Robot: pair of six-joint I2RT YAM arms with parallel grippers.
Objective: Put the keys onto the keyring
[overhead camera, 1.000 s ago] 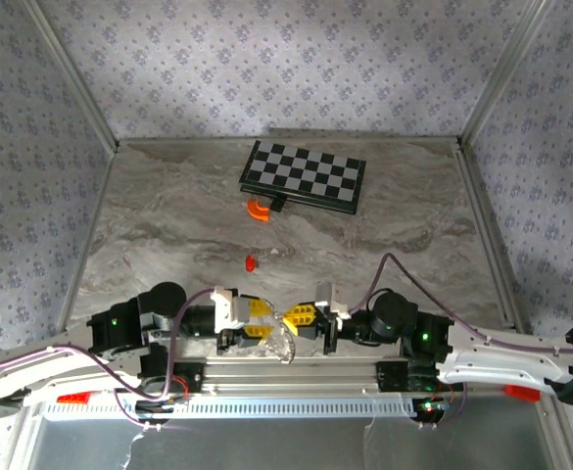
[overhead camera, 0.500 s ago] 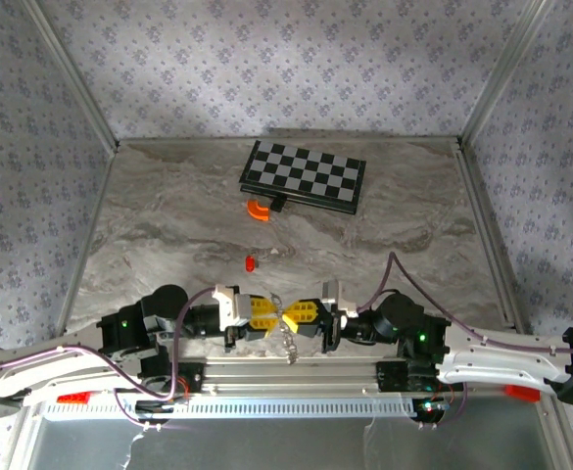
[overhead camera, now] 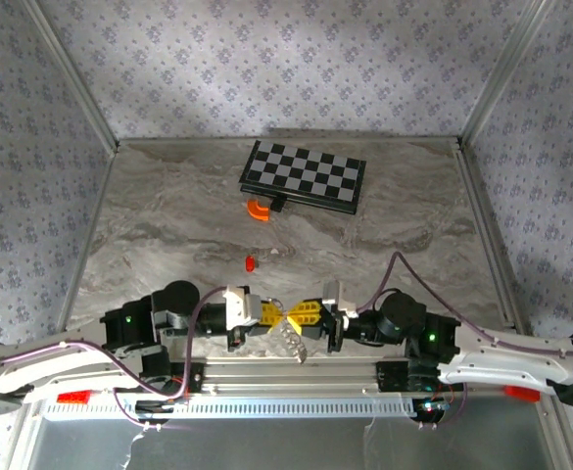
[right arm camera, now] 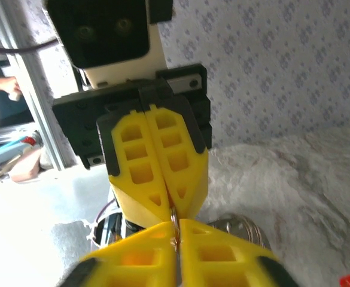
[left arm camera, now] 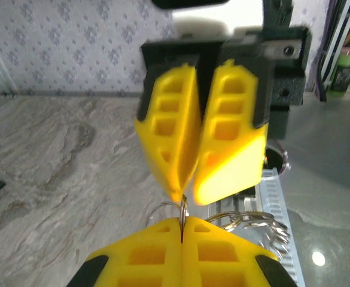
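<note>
Keyring (left arm camera: 182, 210) held edge-on, well to the near side of the chessboard (overhead camera: 306, 176). Silver keys (overhead camera: 288, 343) dangling under it in a bunch. Left gripper (overhead camera: 274, 314) clamped tight on the ring. Right gripper (overhead camera: 292, 315) tip to tip with it, fingers (left arm camera: 228, 137) a sliver apart around the same ring; cannot tell whether gripping. Red key (overhead camera: 250, 262) flat on the table (overhead camera: 168, 215), closer to the chessboard. Orange curved piece (overhead camera: 258, 210) just beside the chessboard's near edge.

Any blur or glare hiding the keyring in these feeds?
Left wrist: the right gripper looks blurred, the keyring just a thin sliver at the tips. Right wrist: lower left washed out by glare, the keys soft. Top external: sharp, no glare, keys small.
</note>
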